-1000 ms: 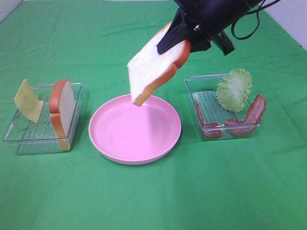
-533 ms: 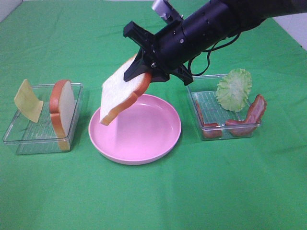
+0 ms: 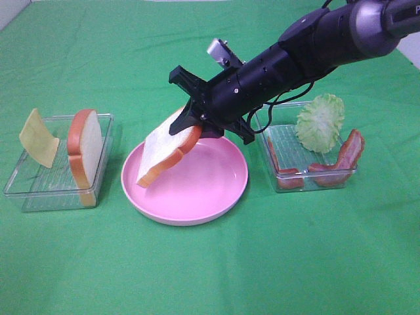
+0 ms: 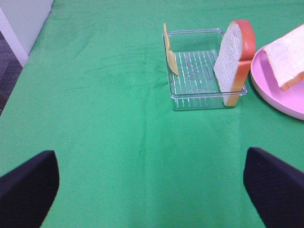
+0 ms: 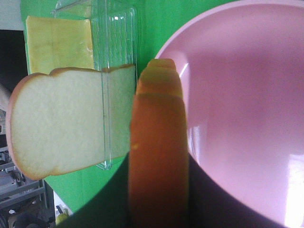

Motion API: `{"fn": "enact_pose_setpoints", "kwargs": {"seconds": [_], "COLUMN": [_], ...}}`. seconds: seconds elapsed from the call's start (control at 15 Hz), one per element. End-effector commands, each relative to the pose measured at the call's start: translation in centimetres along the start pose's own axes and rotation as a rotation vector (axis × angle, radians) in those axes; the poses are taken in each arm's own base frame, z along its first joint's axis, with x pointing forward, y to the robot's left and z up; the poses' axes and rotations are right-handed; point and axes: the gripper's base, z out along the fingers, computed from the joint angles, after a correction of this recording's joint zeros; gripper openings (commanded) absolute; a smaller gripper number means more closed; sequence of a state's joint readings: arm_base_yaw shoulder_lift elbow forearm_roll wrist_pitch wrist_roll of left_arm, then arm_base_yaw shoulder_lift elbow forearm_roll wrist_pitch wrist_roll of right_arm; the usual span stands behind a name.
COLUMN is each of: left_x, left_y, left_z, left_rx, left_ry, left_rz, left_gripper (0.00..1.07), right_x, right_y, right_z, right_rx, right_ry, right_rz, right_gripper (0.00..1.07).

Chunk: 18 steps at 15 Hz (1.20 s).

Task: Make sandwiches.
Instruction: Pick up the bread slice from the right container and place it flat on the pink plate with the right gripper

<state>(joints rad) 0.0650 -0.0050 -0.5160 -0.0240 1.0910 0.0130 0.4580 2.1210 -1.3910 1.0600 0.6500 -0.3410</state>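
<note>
R gripper [image 3: 193,128], centre frame, is pinched on the crust edge of a white toy bread slice w/ orange-brown crust [image 3: 163,156]. Slice hangs tilted, low corner over left part of the round pink plastic plate [image 3: 203,187], contact unclear. L gripper [image 4: 152,190]: fingers spread wide, holding nothing. Slice looks light, stiff, prob. rigid foam or plastic: won't droop. Take it by the crust edge; smooth faces may slip.

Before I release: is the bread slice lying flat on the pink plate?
No, the bread slice hangs tilted in the right gripper over the pink plate.
</note>
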Motion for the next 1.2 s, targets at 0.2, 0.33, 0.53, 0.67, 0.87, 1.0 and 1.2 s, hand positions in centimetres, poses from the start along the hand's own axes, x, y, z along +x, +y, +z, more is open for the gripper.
{"fn": "enact_pose_setpoints", "kwargs": {"seconds": [0.2,0.33,0.53,0.67,0.87,1.0,1.2], "left_x": [-0.04,-0.04,-0.04,-0.04,-0.04,-0.04,-0.04], "left_y": [-0.05,-0.05,-0.05,-0.05,-0.05,-0.05,-0.05], "left_z": [-0.1,-0.1,-0.1,-0.1,-0.1,-0.1,-0.1], "left_rx": [0.006,0.006,0.006,0.006,0.006,0.006,0.006], "left_ry": [-0.022,-0.022,-0.022,-0.022,-0.022,-0.022,-0.022], "left_rz": [-0.006,-0.006,-0.006,-0.006,-0.006,-0.006,-0.006], "left_gripper": [1.02,1.02,1.02,1.02,1.02,1.02,1.02], "right_x": [0.17,0.17,0.18,0.23,0.26,0.25,0.41], "right_y": [-0.88,-1.07,-1.11,-1.25,-1.23,-1.21,-1.21], "right_z": [1.06,1.17,1.11,1.1,1.04,1.01,0.71], "right_rx": [0.003,0.004,0.014,0.028,0.032,0.032,0.056], "right_ry": [0.023,0.028,0.028,0.034,0.037,0.036,0.053], "right_rz": [0.01,0.015,0.002,-0.015,-0.021,-0.022,-0.064], "right_gripper": [0.0,0.0,0.03,0.26,0.52,0.67,0.75]}}
